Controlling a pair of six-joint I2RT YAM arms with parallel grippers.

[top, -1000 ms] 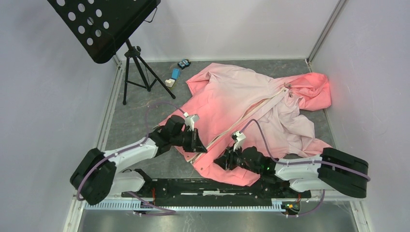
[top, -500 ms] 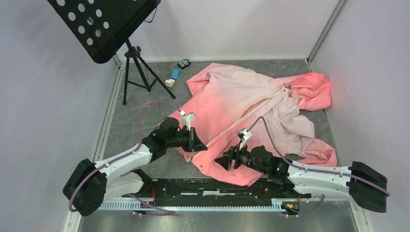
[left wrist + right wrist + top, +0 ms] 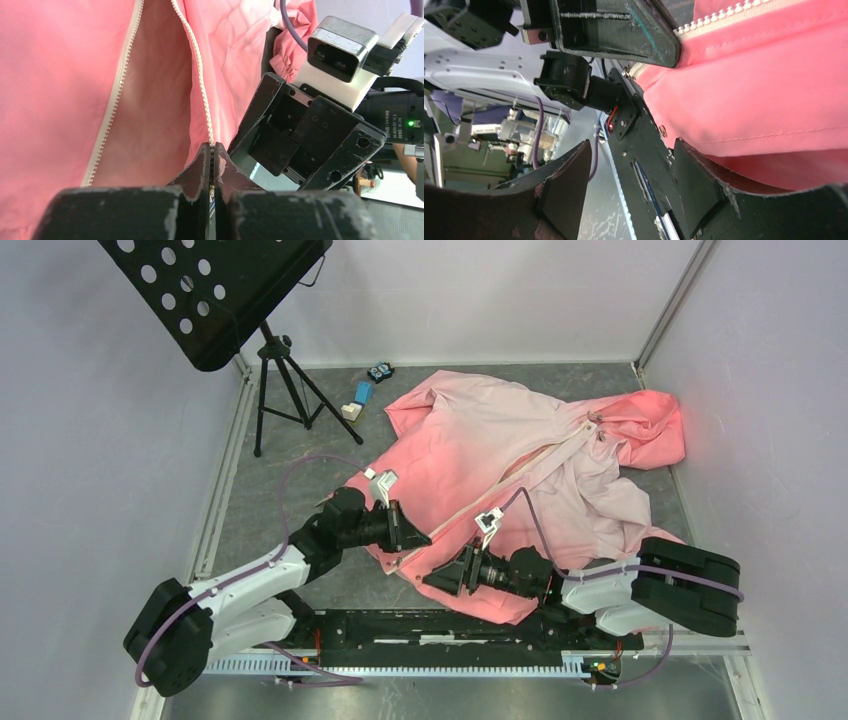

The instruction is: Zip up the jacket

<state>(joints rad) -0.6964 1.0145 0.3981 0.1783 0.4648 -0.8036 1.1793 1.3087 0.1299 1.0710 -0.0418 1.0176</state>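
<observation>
The pink jacket (image 3: 520,455) lies spread on the table, hood at the far right. Its cream zipper (image 3: 520,475) runs diagonally down to the near hem. My left gripper (image 3: 413,537) is shut on the lower end of one zipper strip (image 3: 197,75); its jaws press together on the teeth (image 3: 211,150). The other strip (image 3: 115,100) lies loose to the left. My right gripper (image 3: 437,580) is open just below and right of the left one, at the hem corner. In the right wrist view, nothing sits between its fingers (image 3: 629,192). Pink fabric (image 3: 764,90) lies behind the right finger (image 3: 696,185).
A black music stand (image 3: 215,295) on a tripod (image 3: 285,395) stands at the far left. Small blue and white blocks (image 3: 360,395) lie beside it. Grey walls close in both sides. The arms' black base rail (image 3: 440,625) runs along the near edge.
The right gripper has opened wide and slid left toward the hem corner and the left gripper. The left gripper has stayed shut on the zipper end and moved up.
</observation>
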